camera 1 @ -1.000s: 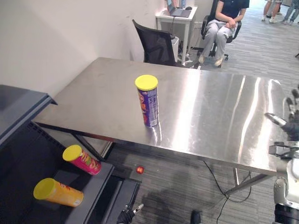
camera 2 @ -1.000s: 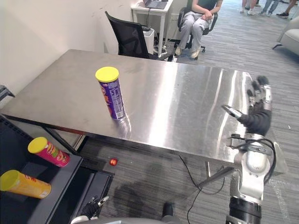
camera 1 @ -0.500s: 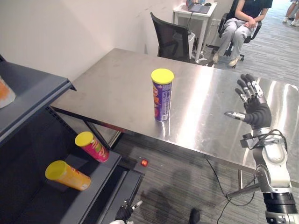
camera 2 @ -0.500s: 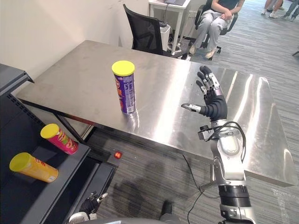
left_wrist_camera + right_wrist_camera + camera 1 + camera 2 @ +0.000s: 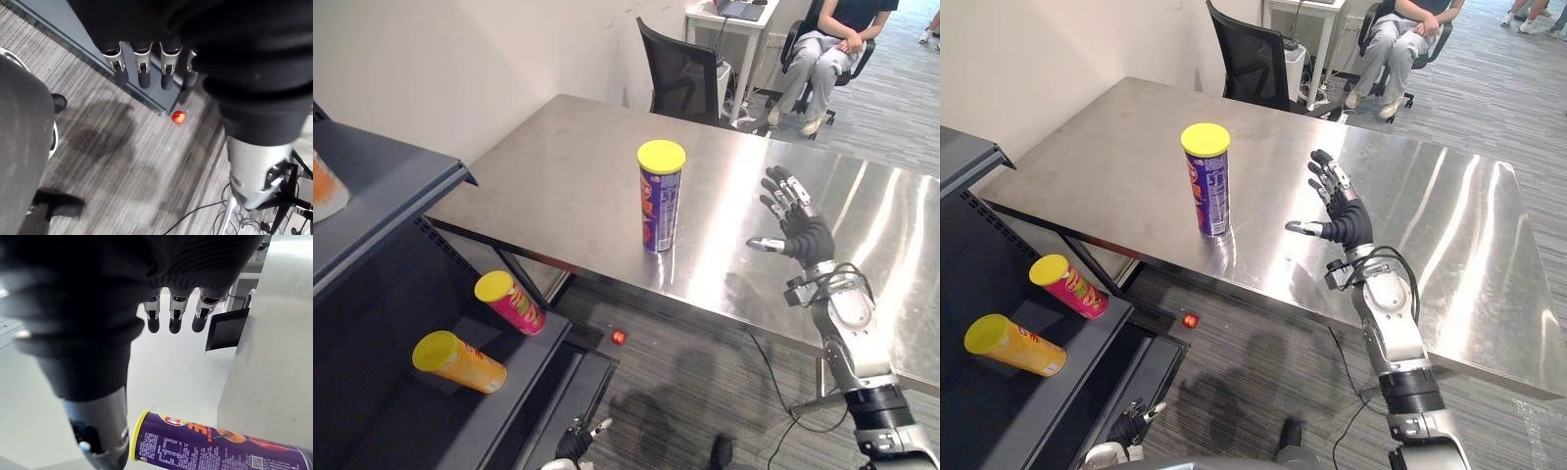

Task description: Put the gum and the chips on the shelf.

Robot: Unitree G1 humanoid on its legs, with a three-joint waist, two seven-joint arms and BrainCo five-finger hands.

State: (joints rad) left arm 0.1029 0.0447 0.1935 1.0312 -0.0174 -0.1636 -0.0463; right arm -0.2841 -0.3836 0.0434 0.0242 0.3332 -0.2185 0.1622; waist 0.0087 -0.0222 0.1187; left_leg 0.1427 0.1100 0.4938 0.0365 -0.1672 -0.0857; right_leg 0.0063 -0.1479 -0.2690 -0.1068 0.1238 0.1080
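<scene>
A purple chips can (image 5: 660, 196) with a yellow lid stands upright on the steel table (image 5: 558, 166), near its front edge. My right hand (image 5: 808, 240) hovers open over the table to the right of the can, a hand's width away, with its fingers spread. In the right wrist view the can (image 5: 210, 445) shows past the straight fingers (image 5: 177, 313). My left hand (image 5: 1131, 426) hangs low by the floor beside the shelf base. Its fingers (image 5: 142, 71) are straight and hold nothing.
A dark shelf unit (image 5: 382, 186) stands at the left. A pink can (image 5: 511, 304) and an orange can (image 5: 460, 362) stand on its lower board. A small red ball (image 5: 619, 337) lies on the carpet. A black chair (image 5: 680, 73) and a seated person (image 5: 832, 39) are behind the table.
The camera has turned, so the whole scene has shifted. My right hand has moved from the table's right edge leftward, closer to the purple can, still open.
</scene>
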